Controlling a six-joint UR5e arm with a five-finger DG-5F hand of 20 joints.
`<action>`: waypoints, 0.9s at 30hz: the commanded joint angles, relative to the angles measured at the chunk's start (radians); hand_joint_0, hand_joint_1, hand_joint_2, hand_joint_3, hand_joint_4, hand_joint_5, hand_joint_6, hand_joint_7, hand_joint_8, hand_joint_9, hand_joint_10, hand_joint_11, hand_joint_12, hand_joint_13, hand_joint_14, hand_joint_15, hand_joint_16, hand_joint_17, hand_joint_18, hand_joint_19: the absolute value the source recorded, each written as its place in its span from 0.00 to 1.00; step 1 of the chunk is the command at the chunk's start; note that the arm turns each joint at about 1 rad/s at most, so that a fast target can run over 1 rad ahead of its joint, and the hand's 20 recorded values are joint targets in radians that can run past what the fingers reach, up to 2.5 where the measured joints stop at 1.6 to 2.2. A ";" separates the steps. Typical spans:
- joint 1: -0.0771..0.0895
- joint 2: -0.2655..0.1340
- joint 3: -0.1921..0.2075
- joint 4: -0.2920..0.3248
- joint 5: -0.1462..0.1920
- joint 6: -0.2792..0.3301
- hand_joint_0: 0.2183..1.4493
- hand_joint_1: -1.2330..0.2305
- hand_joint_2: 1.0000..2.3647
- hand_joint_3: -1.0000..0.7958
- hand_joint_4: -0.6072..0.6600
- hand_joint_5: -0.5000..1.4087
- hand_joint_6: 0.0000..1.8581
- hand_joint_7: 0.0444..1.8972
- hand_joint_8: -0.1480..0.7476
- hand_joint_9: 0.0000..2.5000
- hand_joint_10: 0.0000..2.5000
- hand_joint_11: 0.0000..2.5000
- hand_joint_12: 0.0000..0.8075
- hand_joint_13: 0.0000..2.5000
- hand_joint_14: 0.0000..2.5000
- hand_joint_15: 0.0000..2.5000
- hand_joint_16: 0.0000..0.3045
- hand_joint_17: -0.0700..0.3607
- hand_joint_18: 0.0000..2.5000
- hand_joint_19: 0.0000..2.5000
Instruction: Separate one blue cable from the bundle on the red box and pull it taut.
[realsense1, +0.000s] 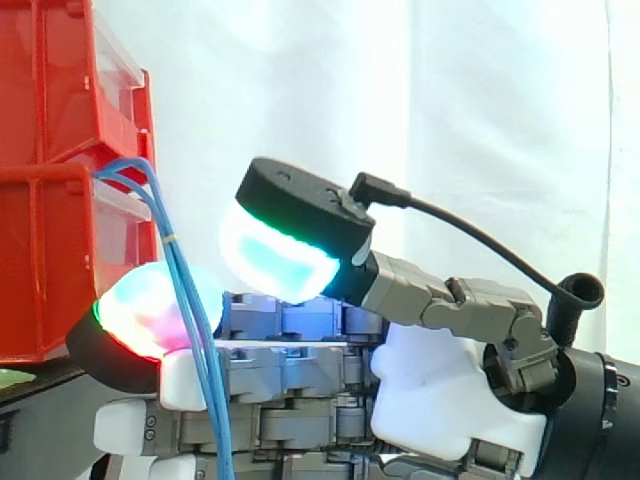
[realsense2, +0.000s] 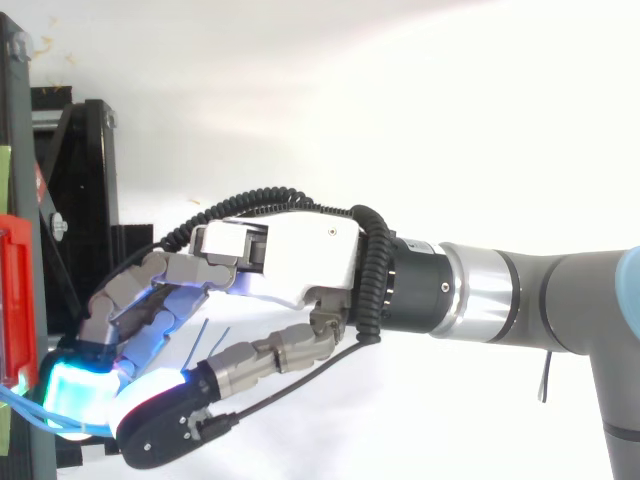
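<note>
Several blue cables (realsense1: 210, 385) came out of the red bins (realsense1: 60, 120) at the left of the side view, curved over the front lip and dropped steeply down past the bottom of the frame, all running together as one bundle (I couldn't really count the strands).

The hand (realsense1: 440, 400) lay low and nearly level, with its fingers stretched out toward the bins. One fingertip pad (realsense1: 140, 310) glowed red, green and magenta right up by the bin wall, and the cables crossed in front of it. The thumb was lifted above the fingers and bent back down. The thumb pad (realsense1: 275, 255) glowed white and cyan, faced the fingers and sat just beside the cables on their right. As far as I could tell it wasn't pressed onto them. So the hand was loose with nothing clamped, and the cables hung in the opening between thumb and fingers.

From the top view the arm (realsense2: 560, 300) reached in level from the right edge with a straight wrist. The fingers were clearly bent, with their tips next to the red bin edge, and a bit of blue cable poked out just left of the glowing cyan pad.
</note>
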 joint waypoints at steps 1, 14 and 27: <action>-0.003 0.000 0.006 -0.008 -0.008 0.000 0.29 0.40 0.01 0.35 0.61 0.18 0.47 0.30 0.47 0.35 0.01 0.17 0.38 0.26 0.00 0.12 0.12 0.35 0.21 0.18; -0.004 0.000 -0.050 -0.004 -0.009 0.008 0.28 0.41 0.00 0.31 0.62 0.20 0.32 0.51 0.48 0.37 0.01 0.17 0.39 0.27 0.00 0.12 0.12 0.36 0.21 0.18; 0.002 0.000 -0.102 0.025 -0.012 0.000 0.28 0.42 0.00 0.31 0.71 0.20 0.27 0.47 0.48 0.36 0.01 0.16 0.39 0.27 0.00 0.12 0.12 0.36 0.21 0.18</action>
